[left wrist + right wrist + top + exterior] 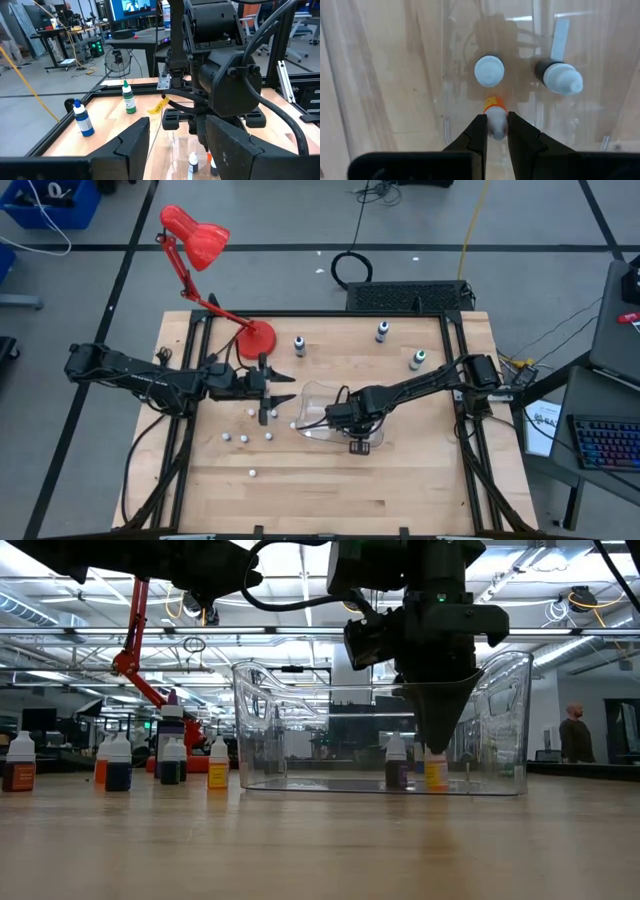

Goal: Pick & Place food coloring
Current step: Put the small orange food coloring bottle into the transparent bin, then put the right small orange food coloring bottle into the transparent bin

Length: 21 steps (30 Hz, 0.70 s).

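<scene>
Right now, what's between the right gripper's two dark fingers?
In the right wrist view, the right gripper pinches a small orange food coloring bottle with a white cap, inside the clear plastic bin.

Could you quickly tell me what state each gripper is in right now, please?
Left gripper: jaws open, empty, beside the clear container.
Right gripper: jaws closed on an orange food coloring bottle inside the container.

A pale wooden bench (330,490) with a dark metal frame along its edges fills the middle of the high view. Near its upper left stands the round base of a red lamp (257,337). Three taller bottles (299,346) stand apart along the upper part. At centre rests a clear plastic bin (318,408). Left of the bin, small white-capped food coloring bottles (244,438) stand scattered, with one more lower down.
</scene>
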Tool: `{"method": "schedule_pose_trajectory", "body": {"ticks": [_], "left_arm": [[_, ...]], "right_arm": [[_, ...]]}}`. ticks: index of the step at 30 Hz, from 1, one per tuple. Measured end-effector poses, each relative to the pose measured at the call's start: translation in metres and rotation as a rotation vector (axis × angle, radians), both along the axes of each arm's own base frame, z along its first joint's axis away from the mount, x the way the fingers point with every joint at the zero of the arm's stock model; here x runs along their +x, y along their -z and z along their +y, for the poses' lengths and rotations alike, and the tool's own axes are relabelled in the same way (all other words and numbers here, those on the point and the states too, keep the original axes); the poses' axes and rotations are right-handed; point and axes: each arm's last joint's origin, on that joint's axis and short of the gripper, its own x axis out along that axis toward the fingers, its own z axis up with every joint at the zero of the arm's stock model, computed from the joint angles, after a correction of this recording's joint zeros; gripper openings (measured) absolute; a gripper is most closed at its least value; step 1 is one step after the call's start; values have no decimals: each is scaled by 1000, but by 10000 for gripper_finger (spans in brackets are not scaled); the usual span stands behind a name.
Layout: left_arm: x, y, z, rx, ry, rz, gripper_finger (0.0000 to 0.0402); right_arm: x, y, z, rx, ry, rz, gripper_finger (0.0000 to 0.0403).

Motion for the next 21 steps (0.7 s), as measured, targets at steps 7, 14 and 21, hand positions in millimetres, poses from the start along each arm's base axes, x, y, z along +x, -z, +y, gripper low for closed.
{"method": "schedule_pose_trajectory", "body": {"ticks": [7,14,21], "left_arm": [[0,0,0,0,0,0,196],[0,0,0,-2,0,-2,204],[0,0,0,-5,0,-4,192]], "right_arm": [[-1,4,0,5,60,23,132],[-5,-12,-1,16,109,-9,149],[-17,-51,-3,38,146,-114,133]]}}
